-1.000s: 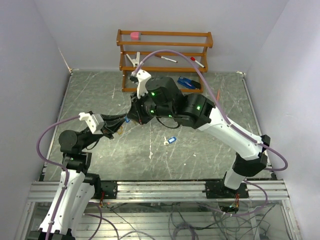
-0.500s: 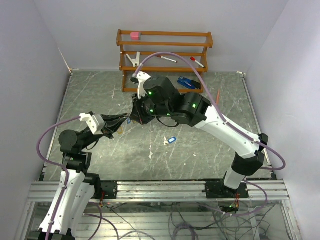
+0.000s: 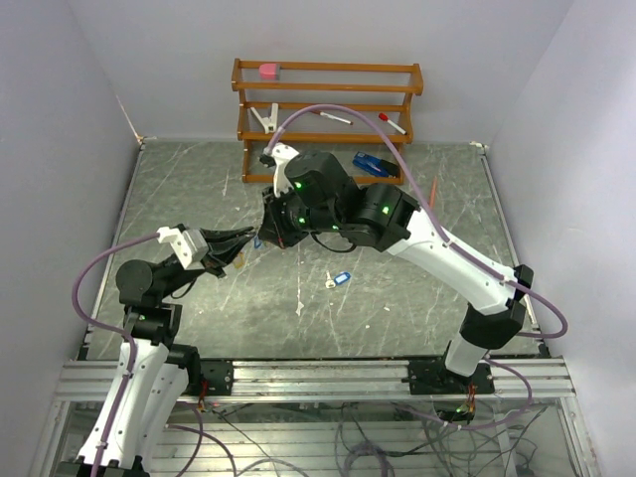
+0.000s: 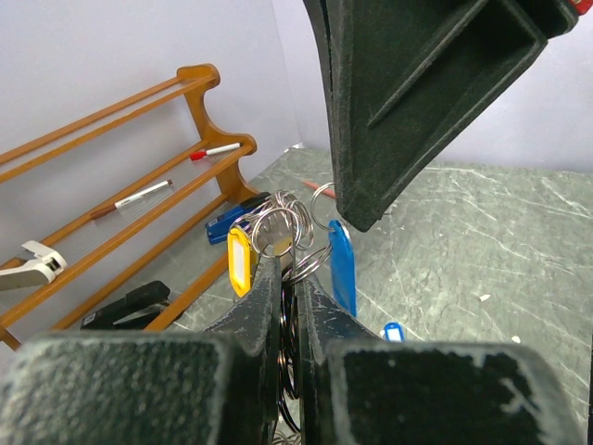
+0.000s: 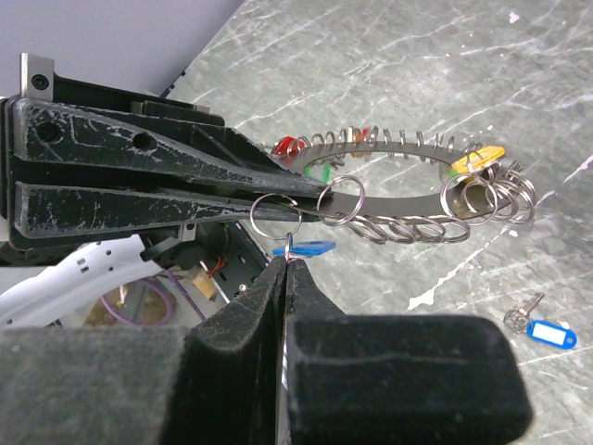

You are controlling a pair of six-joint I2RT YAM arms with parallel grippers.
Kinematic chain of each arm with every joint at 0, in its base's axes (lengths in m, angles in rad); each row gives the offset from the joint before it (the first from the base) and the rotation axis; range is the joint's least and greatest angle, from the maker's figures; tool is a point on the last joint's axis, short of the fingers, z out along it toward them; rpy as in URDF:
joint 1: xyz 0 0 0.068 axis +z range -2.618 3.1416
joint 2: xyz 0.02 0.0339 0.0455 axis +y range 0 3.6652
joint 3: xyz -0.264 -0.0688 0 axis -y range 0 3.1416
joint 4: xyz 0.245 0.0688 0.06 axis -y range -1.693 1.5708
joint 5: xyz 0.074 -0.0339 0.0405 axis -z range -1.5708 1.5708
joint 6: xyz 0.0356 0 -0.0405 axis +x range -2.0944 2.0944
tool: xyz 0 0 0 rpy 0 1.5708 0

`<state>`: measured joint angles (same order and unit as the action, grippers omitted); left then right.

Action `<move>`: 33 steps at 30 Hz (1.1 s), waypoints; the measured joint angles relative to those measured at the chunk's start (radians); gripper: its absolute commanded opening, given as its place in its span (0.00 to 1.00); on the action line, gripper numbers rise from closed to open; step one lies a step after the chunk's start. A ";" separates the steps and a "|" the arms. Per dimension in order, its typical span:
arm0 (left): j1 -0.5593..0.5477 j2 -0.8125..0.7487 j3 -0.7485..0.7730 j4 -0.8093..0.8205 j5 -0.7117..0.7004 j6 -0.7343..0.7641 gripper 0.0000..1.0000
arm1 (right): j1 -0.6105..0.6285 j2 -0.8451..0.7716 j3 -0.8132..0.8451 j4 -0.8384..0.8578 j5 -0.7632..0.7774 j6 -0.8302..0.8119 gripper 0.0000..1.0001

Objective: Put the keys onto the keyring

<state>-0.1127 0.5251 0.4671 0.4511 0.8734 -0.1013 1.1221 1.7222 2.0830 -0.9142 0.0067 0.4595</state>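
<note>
While left claw (image 5: 320, 197) clamps keyring (image 5: 398, 200) | right claw (image 5: 285, 264) pinches blue key (image 5: 306, 247) | loose key (image 5: 540, 330): 1

both arms have white shells on their long links and black housings at the joints, the left arm (image 3: 134, 373) bolted at seven o'clock of the top view and the right arm (image 3: 467, 268) at five o'clock. small green lights (image 3: 303, 186) glow on the right arm's black joints, and a mauve cable (image 3: 343, 103) loops along each arm. the fingers (image 4: 255, 315) are matte black, grainy plastic with recessed triangular ribs.
</note>
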 measured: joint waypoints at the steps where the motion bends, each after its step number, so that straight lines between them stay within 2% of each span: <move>1: 0.000 -0.001 0.000 0.000 0.001 -0.001 0.07 | -0.002 0.001 0.000 -0.001 0.000 0.000 0.00; 33: 0.000 0.008 0.001 -0.023 0.003 0.023 0.07 | -0.013 0.050 0.056 -0.035 -0.065 0.037 0.00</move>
<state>-0.1127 0.5327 0.4683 0.4282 0.8768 -0.0780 1.1091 1.7721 2.1387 -0.9489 -0.0582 0.4969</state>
